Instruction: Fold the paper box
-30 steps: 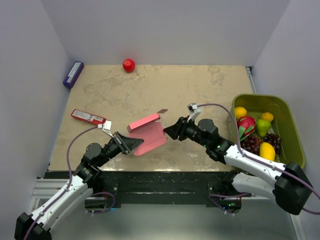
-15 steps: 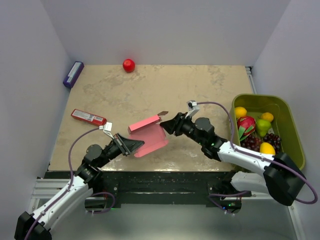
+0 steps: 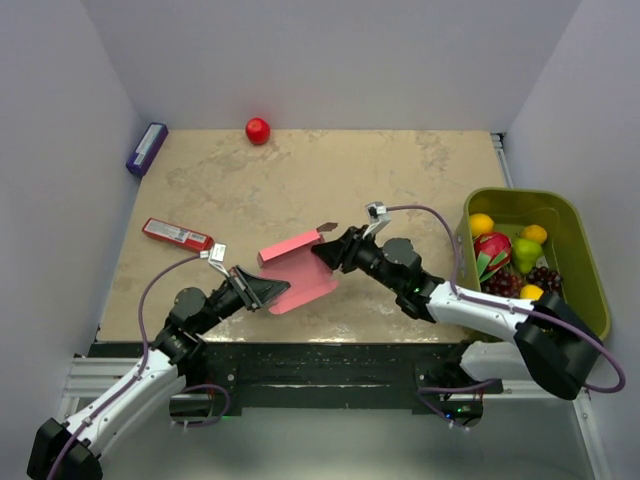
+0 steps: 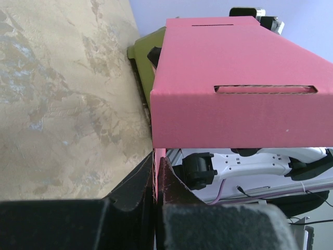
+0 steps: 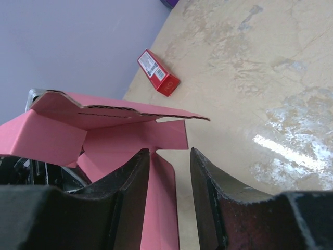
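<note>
The left gripper pinches a thin edge of the paper box, its slotted pink panel spreading above the marbled table.

Beyond the box, 11 to 1 o'clock, you have open table — packet at 9, bin at 3.

Pink paper box mid-frame, plain, no print. Bench is mottled beige, marble-like. Red ball top centre, purple packet upper left, red packet with white label, olive-green bin at right. Right fingers black.
</note>
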Controlling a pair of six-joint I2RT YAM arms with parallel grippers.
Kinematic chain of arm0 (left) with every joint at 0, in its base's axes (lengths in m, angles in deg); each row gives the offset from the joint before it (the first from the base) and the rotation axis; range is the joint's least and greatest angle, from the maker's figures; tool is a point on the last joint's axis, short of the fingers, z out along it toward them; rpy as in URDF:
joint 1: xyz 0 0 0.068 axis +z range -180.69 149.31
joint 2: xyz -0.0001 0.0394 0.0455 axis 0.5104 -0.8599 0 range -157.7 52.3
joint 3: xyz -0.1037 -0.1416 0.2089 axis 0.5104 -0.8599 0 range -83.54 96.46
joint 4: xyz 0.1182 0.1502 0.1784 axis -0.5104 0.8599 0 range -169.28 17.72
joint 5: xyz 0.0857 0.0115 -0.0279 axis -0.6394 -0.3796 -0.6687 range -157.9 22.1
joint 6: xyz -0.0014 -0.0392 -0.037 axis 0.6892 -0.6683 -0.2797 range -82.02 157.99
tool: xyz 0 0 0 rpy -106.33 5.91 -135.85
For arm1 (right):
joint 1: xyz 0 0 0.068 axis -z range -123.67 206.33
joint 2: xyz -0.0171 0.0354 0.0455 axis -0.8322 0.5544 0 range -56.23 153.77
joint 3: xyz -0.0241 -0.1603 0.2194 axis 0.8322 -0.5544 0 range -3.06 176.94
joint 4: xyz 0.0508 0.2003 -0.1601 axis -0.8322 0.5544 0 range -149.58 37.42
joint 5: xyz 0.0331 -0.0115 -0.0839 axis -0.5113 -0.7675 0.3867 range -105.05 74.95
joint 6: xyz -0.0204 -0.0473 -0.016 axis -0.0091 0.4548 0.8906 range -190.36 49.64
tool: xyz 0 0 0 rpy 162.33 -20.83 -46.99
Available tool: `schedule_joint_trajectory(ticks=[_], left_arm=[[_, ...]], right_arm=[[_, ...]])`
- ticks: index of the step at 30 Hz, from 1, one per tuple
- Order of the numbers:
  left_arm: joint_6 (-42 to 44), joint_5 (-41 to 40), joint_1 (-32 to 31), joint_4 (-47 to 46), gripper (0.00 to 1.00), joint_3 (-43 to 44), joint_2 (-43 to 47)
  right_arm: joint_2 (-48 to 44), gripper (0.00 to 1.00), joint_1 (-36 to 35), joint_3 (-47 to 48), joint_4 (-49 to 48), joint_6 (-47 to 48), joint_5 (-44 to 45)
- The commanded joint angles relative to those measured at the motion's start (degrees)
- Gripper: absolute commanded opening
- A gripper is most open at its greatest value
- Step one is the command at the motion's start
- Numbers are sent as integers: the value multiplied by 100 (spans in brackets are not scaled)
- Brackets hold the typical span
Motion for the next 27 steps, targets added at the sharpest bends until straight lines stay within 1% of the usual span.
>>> schedule_joint_trajectory(ticks=[1,10,17,27], left_arm=[[-12,71,-7,-351,0,-248,-27],[-3,53,-7,-422,0,-274,-124],[-12,44,-16,-378,0,-274,-62],[-30,79,-16,-307,0,-274,34]], right_arm=[[-110,41,-252,206,-426,276,524],[-5,38,-902,127,-680,821,1622],[-40,39,-929,4,-786,918,2150],[74,40,-929,83,-654,918,2493]])
